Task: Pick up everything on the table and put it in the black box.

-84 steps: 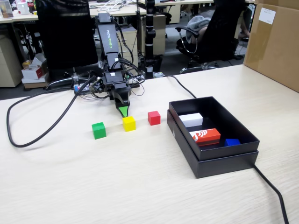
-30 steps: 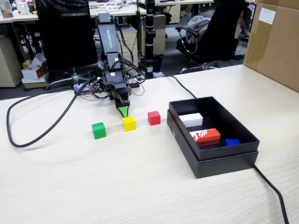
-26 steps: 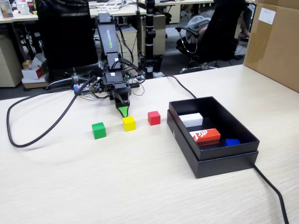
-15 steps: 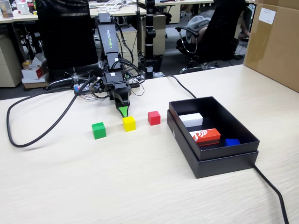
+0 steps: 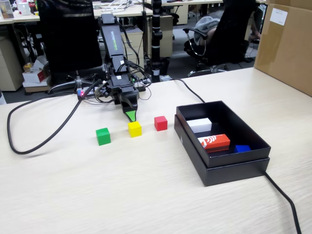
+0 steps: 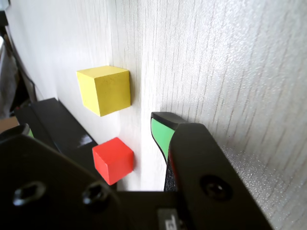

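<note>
Three cubes lie in a row on the table (image 5: 122, 195): green (image 5: 103, 136), yellow (image 5: 134, 128) and red (image 5: 160, 123). My gripper (image 5: 129, 116) points down just behind the yellow cube, apart from it and holding nothing. In the wrist view the yellow cube (image 6: 104, 89) and the red cube (image 6: 112, 159) sit on the table ahead of the gripper (image 6: 91, 127). Its green-padded fingertips (image 6: 160, 132) stand wide apart, so it is open. The black box (image 5: 233, 168) stands right of the red cube, and its dark edge (image 6: 57, 124) shows in the wrist view.
Inside the box lie a white block (image 5: 200, 125), an orange-red block (image 5: 214, 142) and a small blue block (image 5: 242, 148). A thick black cable (image 5: 34, 144) loops across the left of the table. A brown carton (image 5: 285, 44) stands at the back right. Another cable (image 5: 287, 204) runs from the box.
The arm has leaned very slightly to the right. A small red light now shows among the wires at its base. The cubes and box have not moved.
</note>
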### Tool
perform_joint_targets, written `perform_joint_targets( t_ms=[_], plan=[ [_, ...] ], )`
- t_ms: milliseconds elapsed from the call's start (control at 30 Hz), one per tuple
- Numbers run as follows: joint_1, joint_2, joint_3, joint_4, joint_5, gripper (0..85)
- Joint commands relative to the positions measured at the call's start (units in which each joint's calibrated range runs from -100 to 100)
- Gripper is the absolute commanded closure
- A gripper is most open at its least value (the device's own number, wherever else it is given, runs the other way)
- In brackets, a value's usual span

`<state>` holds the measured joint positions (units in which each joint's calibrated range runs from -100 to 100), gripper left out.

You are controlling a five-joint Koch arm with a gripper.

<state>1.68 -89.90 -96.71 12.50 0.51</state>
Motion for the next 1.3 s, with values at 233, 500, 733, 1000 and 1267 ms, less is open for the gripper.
perform_joint_targets(
  t_ms=[233,500,733,1000,1267],
  plan=[
    [0.6,-0.3,0.0,-0.5,0.0,37.1],
    [-0.5,-7.9,5.2,-12.5,-0.2,37.8],
    [-1.9,-9.5,19.1,-32.5,0.9,36.7],
    [-2.2,-9.5,44.2,-59.9,3.5,37.5],
    [-5.5,-9.1,57.4,-72.2,2.0,38.2]
  ],
)
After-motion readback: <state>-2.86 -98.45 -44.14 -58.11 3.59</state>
